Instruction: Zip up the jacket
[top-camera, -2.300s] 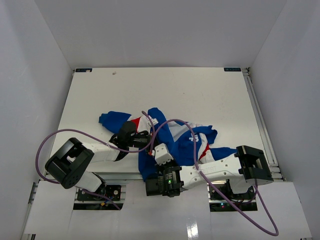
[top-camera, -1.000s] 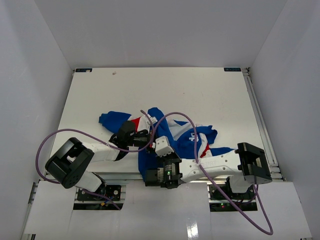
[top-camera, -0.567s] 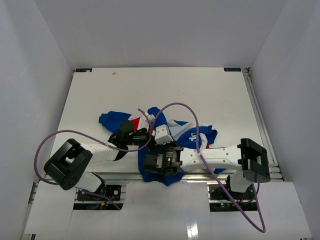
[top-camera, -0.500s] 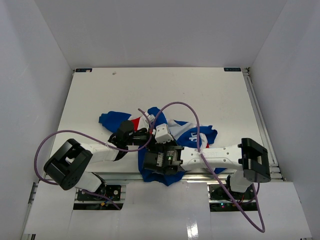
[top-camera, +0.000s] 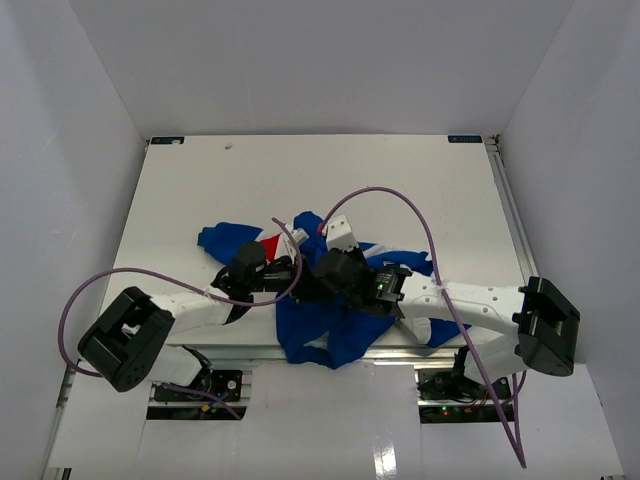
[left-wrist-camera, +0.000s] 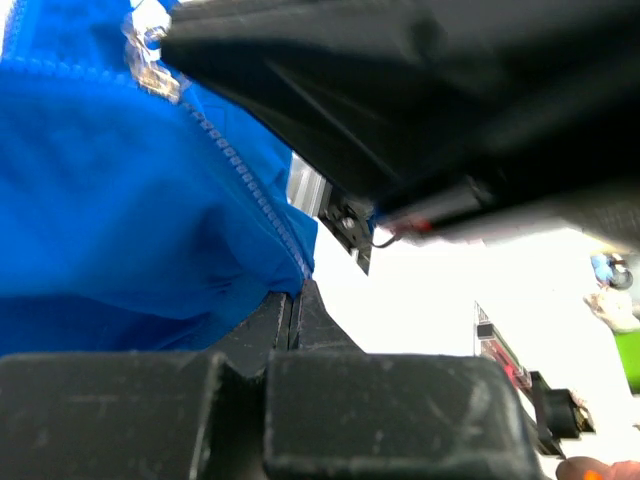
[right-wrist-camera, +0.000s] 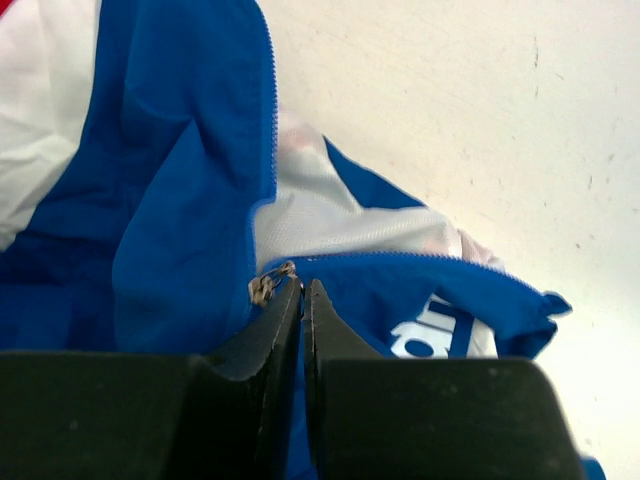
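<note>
The jacket (top-camera: 312, 325) lies bunched near the table's front edge, royal blue with white and red panels, and its hem hangs over the edge. My left gripper (top-camera: 291, 273) is shut on the jacket's blue zipper edge (left-wrist-camera: 240, 170); its fingers (left-wrist-camera: 280, 315) meet at the fabric. My right gripper (top-camera: 348, 258) sits right beside it. In the right wrist view my right gripper (right-wrist-camera: 302, 292) is shut at the small metal zipper slider (right-wrist-camera: 266, 285), with the pull pinched at its tips. White lettering (right-wrist-camera: 432, 330) shows beside it. The slider also shows in the left wrist view (left-wrist-camera: 150, 62).
Purple cables (top-camera: 400, 200) loop over the jacket and both arms. The right arm's elbow (top-camera: 545, 325) is at the right front. White walls enclose the table (top-camera: 330, 180) on three sides. A metal rail (top-camera: 240, 352) runs along the front edge.
My right gripper has moved from the front edge away from the bases, up along the jacket's opening, and now sits beside my left gripper. The right elbow swung outward. The hem now hangs stretched over the edge.
</note>
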